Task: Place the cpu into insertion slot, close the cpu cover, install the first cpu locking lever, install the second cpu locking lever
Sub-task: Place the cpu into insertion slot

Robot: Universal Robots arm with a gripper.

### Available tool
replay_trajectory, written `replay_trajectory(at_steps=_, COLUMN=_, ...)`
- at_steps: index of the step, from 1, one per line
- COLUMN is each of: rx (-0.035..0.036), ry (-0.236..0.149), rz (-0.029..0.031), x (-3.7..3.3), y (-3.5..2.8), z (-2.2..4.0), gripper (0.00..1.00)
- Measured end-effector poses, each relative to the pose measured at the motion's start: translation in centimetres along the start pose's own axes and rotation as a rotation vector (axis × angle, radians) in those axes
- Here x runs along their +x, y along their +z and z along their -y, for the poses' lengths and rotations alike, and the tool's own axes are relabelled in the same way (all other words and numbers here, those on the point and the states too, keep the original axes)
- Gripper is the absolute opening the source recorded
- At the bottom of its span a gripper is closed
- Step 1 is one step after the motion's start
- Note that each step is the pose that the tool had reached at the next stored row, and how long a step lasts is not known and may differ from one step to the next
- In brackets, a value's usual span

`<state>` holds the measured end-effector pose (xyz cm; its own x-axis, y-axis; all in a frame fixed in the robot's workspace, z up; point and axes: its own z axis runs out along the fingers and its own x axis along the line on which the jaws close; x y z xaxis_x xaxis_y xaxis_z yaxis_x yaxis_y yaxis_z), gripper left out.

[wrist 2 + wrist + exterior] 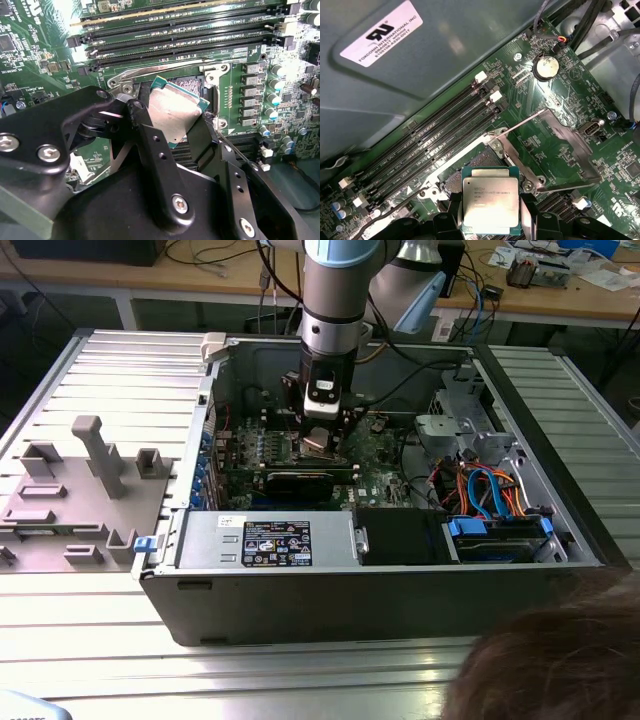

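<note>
gripper: its black fingers were seen clamped on two opposite edges of the cpu; in the exterior view the arm was lowered into the open computer case.
cpu: it was held by the gripper over the near edge of the insertion slot, metal top up, and was seen tilted in the second wrist view; contact with the slot could not be judged.
insertion slot: it was left uncovered, its dark contact field partly hidden by the cpu.
cpu cover: the silvery frame was swung open, away from the slot.
memory slots: long black rows were set just beside the slot on the green motherboard.
coin battery: it was mounted past the cover.
black card: it was seated near the gripper.
cables: orange and blue bundles were packed at the exterior view's right.
labels: a white sticker with black print was fixed to a grey panel; a dark sticker was fixed to the grey power unit; fine print was carried on the cpu's top.
grey fixture: it was laid beside the case on the ribbed table.
person's hair: it was caught in the exterior view's lower corner.
</note>
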<state>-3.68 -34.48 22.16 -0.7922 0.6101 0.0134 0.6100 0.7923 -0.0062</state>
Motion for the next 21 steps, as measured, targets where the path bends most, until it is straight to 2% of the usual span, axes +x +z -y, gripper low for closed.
replay_trajectory(at_steps=21, rx=-0.0006, ry=0.044, rz=-0.0003, x=0.0, y=0.0, z=0.0, gripper=0.54)
